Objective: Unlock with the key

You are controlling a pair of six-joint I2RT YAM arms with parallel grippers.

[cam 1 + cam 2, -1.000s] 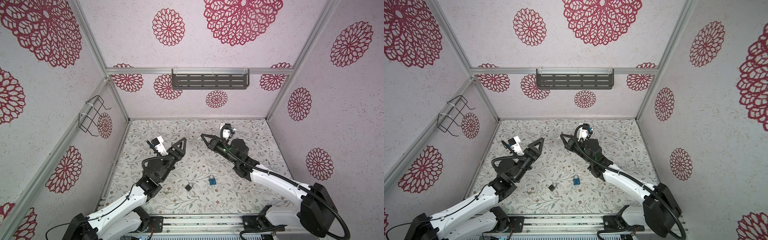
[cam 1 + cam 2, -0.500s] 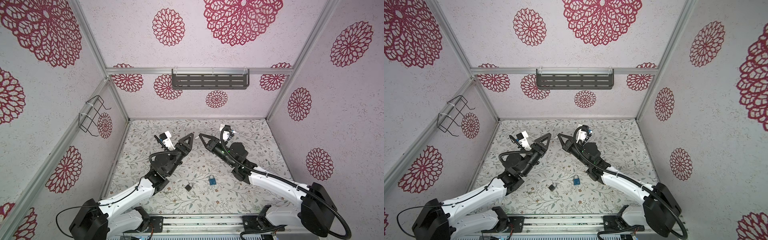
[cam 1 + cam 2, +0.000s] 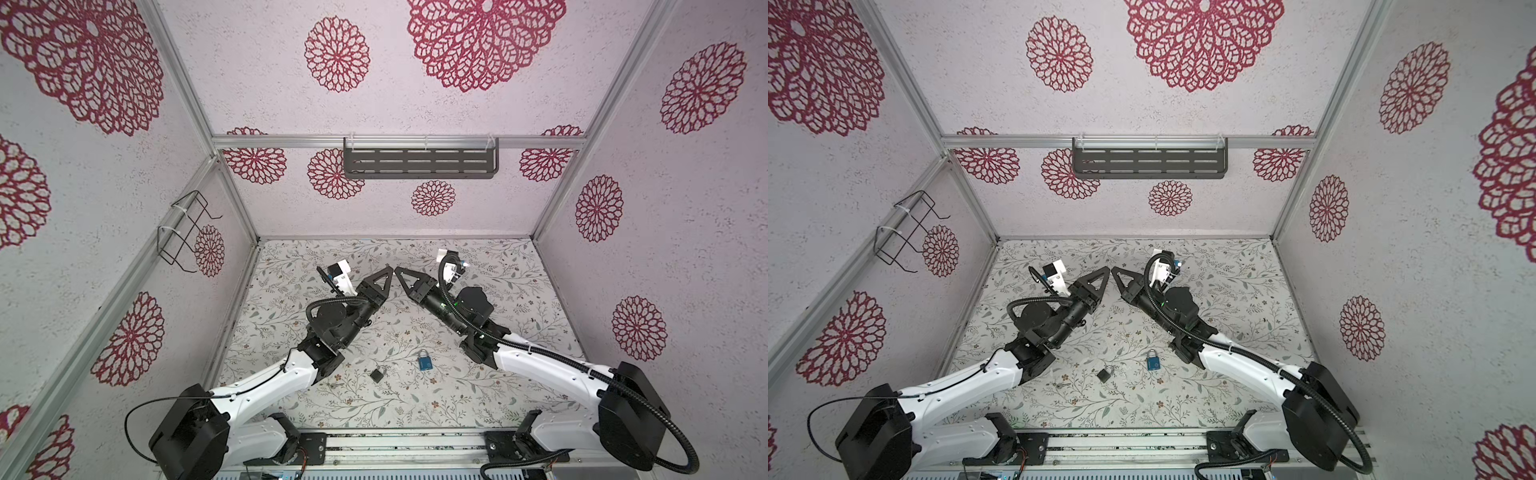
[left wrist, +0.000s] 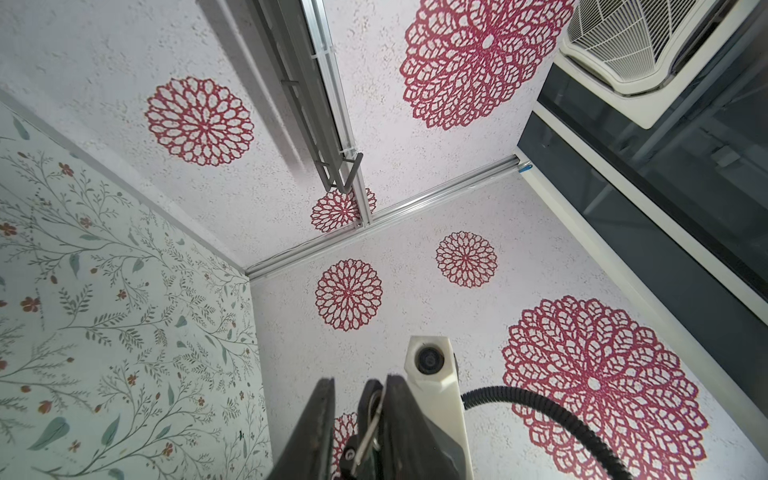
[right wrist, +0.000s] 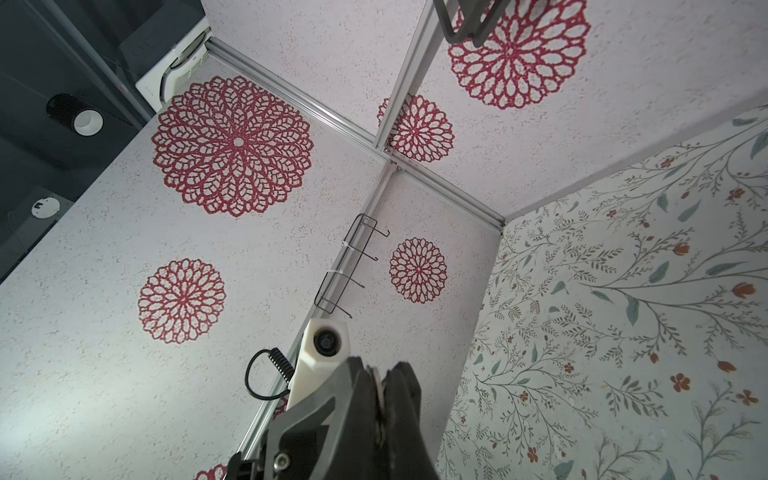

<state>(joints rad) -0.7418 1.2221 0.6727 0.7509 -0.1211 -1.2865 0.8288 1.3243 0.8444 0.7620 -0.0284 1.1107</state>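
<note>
Two arms reach up over the middle of the worktop [image 3: 519,291], and their grippers stand tip to tip in the air, nearly touching in both top views. The right gripper [image 3: 400,272] is closed tight. In the right wrist view a thin pale sliver, the key [image 5: 377,384] as far as can be told, sits pinched between its fingers [image 5: 361,399].

The left gripper [image 3: 388,272] faces it with its jaws narrowly apart. In the left wrist view the wall shows through the gap beside one finger [image 4: 322,415]. A thin metal loop [image 4: 371,422] lies against a dark rounded piece just beside that gap. Whether the left gripper touches the loop I cannot tell.

Both padlocks lie flat toward the front edge of the worktop, well below the grippers and touched by neither. The blue padlock [image 3: 424,363] lies near the middle of that edge, well to the left of the right arm's elbow joint. The dark padlock [image 3: 377,374] lies near it, on its left, the two apart.
</note>
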